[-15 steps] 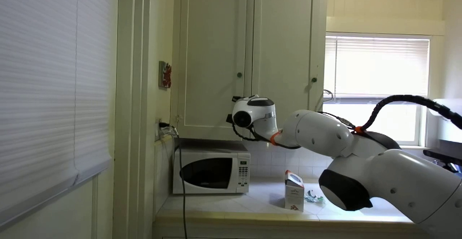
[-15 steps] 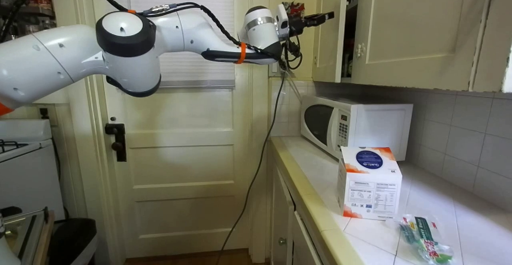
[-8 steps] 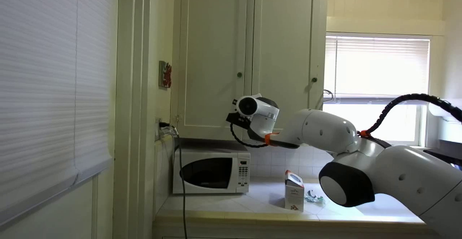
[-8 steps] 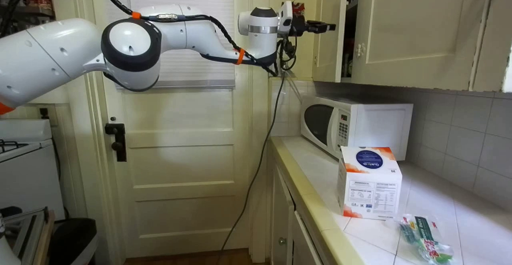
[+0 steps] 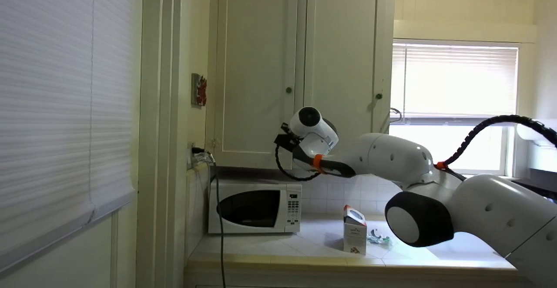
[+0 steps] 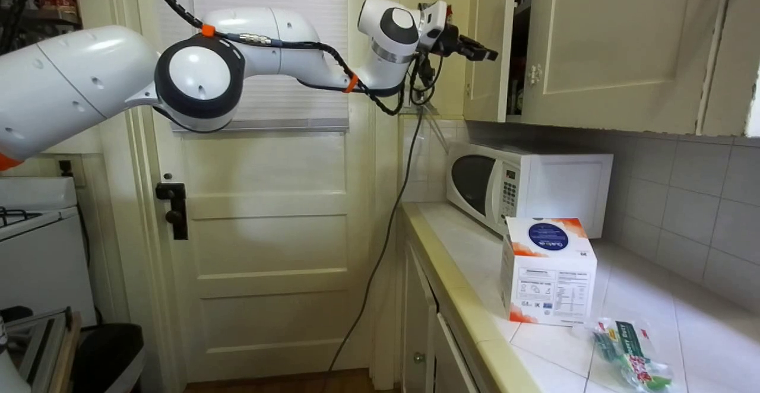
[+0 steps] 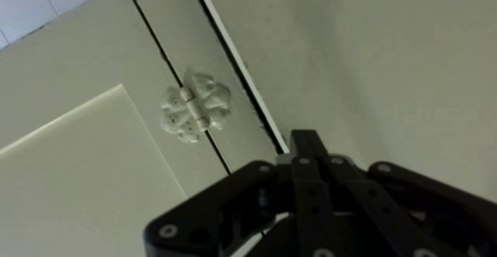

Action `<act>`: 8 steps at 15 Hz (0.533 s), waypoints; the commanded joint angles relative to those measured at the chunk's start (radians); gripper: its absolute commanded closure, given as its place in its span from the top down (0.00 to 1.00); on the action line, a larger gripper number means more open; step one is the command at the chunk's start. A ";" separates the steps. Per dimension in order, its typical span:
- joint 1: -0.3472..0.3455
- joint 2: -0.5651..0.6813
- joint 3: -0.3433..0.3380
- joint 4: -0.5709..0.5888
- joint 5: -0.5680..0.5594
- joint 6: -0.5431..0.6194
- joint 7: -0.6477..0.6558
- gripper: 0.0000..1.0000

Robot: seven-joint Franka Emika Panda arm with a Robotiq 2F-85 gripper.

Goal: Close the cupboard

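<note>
The cupboard (image 5: pixel 256 57) hangs in the corner above the microwave (image 5: pixel 250 205), and its door (image 6: pixel 490 87) is ajar: an exterior view shows a dark slot along the free edge, with stored goods too dim to name. My tool (image 7: pixel 308 140) has its 2 fingertips (image 7: pixel 299 144) pressed together with nothing between them, which I judge right, because this job wants a blunt push rather than a grip. The tip sits near the free edge, lower than the green knob (image 5: pixel 288 90) and well away from the hinge (image 5: pixel 214 142), so a push there should take little force. Whether tip and door touch, I cannot tell. An orange strap (image 5: pixel 317 162) binds the cable to the arm (image 5: pixel 383 153), presumably against snagging. The carton (image 5: pixel 354 236) stands on the counter (image 5: pixel 313 242), well below the door, so it should not hinder me. Straying past the edge could jam the tip in the slot.
</note>
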 commanded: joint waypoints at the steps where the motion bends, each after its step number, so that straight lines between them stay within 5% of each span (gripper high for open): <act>1: -0.019 -0.003 0.084 -0.002 0.231 -0.006 -0.184 0.00; 8: 0.001 0.002 -0.010 0.000 0.299 -0.003 -0.191 0.00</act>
